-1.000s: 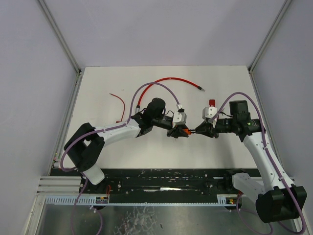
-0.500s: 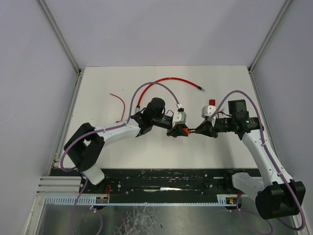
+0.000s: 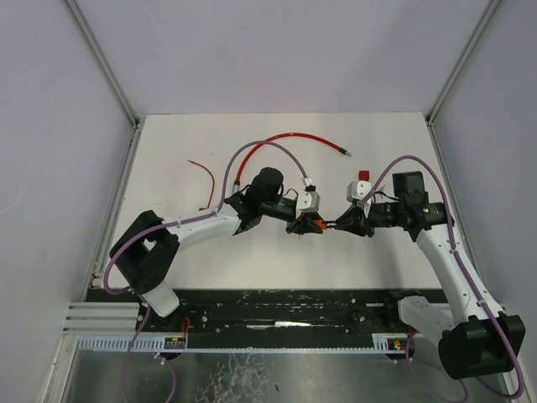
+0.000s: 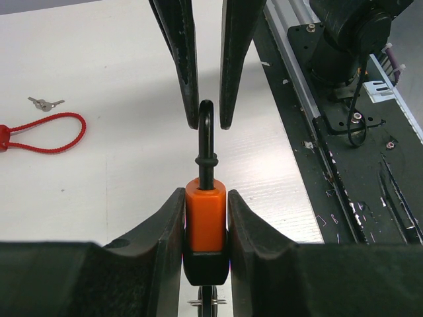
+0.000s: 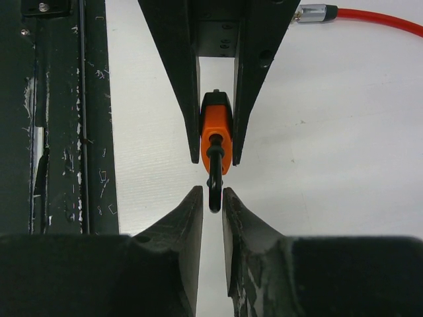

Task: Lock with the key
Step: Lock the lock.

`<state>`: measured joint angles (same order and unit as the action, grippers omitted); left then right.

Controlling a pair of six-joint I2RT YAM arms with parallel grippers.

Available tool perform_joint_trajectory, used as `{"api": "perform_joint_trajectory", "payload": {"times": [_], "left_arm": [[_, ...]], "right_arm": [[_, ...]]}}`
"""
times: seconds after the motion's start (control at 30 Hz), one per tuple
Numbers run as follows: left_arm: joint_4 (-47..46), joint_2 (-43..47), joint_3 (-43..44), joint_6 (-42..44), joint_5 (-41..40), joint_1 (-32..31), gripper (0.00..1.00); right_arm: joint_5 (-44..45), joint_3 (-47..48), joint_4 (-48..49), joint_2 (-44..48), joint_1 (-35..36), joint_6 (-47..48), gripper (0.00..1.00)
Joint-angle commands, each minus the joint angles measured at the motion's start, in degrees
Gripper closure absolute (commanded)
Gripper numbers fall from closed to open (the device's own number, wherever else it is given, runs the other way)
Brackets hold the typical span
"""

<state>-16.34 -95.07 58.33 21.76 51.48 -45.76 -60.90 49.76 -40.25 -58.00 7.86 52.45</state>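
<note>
Left hand (image 4: 205, 201) grips the orange padlock (image 4: 205, 228) (right hand (image 4: 206, 122) straddles its shackle (image 4: 206, 142)).

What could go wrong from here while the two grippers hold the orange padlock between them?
1. The right gripper brackets only the tip of the shackle, so it may slip off if it pushes.
2. The left gripper clamps the padlock by its two sides alone; a push could tilt it.
3. The keys lie flat on the table, apart from both grippers, and are probably hard to pick up.
</note>
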Motion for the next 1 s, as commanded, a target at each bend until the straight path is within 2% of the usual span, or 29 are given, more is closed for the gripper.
{"api": "perform_joint_trajectory", "payload": {"times": [0.0, 0.37, 0.6, 0.73, 0.8, 0.97], "left_arm": [[-3.72, 2.03, -0.23, 1.03, 0.59, 0.14, 1.00], [-3.79, 1.98, -0.14, 0.88, 1.20, 0.14, 1.00], [-4.60, 1.87, -0.14, 0.09, 1.42, 0.11, 1.00], [-5.14, 1.66, -0.06, -1.01, 1.02, 0.19, 0.98], [-5.20, 1.74, -0.12, -1.89, 0.42, 0.49, 0.80], [-10.34, 4.88, -4.53, -2.76, -2.26, 1.36, 0.47]], "right_arm": [[-0.41, 2.50, 0.17, 1.34, -0.04, -1.12, 0.75], [-2.51, 0.91, 1.70, 0.11, -0.04, -1.02, 0.80], [-2.98, 0.88, 1.17, -0.53, 0.29, 0.31, 0.97], [-3.85, 1.89, 0.13, -0.49, 0.32, 0.83, 1.00], [-4.01, 2.85, 0.29, -0.21, 0.29, -0.99, 1.00], [-1.76, 4.45, 0.02, -1.27, 0.14, -4.00, 1.00]]}}
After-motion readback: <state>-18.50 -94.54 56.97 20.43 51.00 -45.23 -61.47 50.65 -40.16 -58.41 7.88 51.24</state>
